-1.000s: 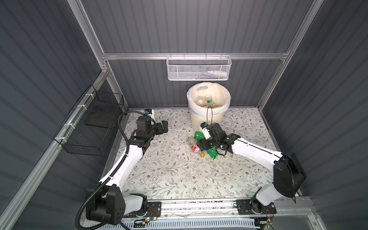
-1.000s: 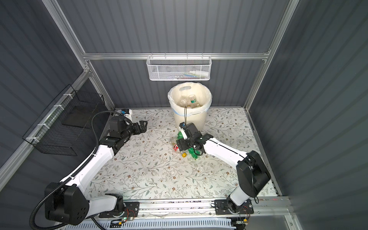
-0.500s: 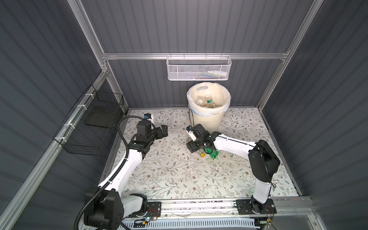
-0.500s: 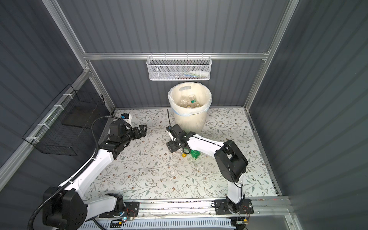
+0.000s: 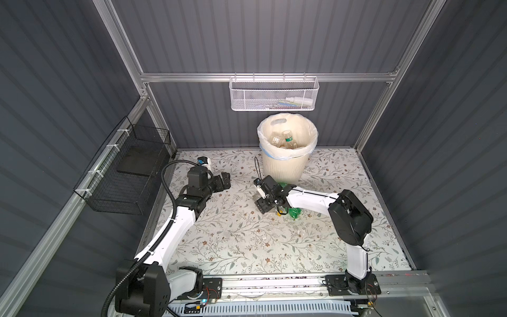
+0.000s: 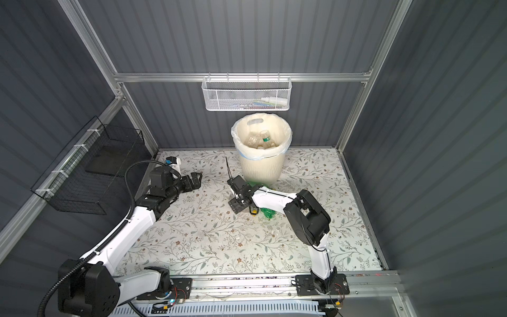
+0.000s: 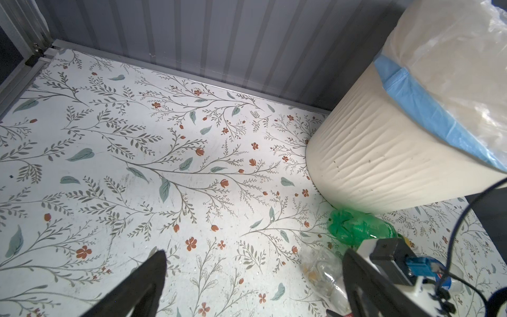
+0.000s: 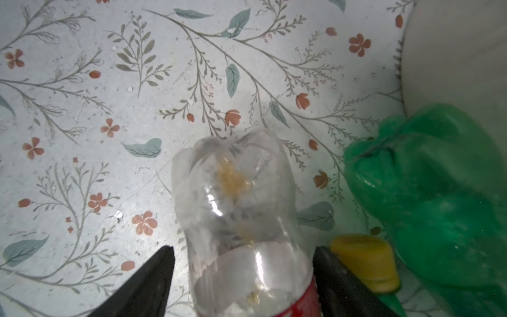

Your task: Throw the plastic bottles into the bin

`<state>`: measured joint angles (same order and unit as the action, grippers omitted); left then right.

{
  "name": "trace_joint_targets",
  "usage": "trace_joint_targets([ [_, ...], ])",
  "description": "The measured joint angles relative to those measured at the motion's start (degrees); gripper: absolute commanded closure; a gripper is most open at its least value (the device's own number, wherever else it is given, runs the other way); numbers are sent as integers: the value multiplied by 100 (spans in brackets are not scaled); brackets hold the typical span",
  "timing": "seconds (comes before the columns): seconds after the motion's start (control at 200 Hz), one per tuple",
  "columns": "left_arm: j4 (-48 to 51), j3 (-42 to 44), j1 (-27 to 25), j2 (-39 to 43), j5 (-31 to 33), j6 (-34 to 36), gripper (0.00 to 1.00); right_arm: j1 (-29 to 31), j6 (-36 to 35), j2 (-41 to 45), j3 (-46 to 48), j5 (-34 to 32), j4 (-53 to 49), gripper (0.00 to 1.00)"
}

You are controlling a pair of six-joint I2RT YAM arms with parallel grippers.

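Several plastic bottles [image 5: 285, 138] already lie in the bin [image 5: 284, 168]; at least three are left on the desk [image 5: 233, 241]. One clear red-labelled bottle [image 8: 238, 219] sits between the spread, not-yet-gripping right jaws, a green bottle [image 8: 439, 192] just beside them. Left jaws gape empty.

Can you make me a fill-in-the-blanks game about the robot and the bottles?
The left gripper holds ____.
The right gripper straddles a clear bottle with a ____ label.
The cap beside that gripper is ____.
Inside the bin lie more ____.
Missing words: nothing, red, yellow, bottles.
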<state>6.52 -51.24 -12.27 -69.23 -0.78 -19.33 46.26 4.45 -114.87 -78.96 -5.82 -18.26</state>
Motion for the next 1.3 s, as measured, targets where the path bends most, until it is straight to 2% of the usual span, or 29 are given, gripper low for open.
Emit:
trace_joint_targets([
  [0.17, 22, 0, 0, 0, 0, 0, 0, 61, -31, -138, -28, -111, 44, 20],
  [0.41, 35, 24, 0, 0, -2, -2, 0, 116, -74, -133, -9, -214, 114, 33],
  [0.585, 37, 35, 0, 0, -4, -2, 0, 116, -70, 262, 264, -243, 166, 36],
  [0.836, 28, 35, 0, 0, -35, -7, 0, 109, -39, 1738, 968, -378, 468, 36],
  [1.016, -22, 37, 0, -2, -133, -72, 0, 55, -44, 3023, 1884, -590, 962, 36],
  [1.301, -223, 37, 0, -76, -422, -133, 0, -431, -20, 5307, 3200, -1115, 1858, 37],
])
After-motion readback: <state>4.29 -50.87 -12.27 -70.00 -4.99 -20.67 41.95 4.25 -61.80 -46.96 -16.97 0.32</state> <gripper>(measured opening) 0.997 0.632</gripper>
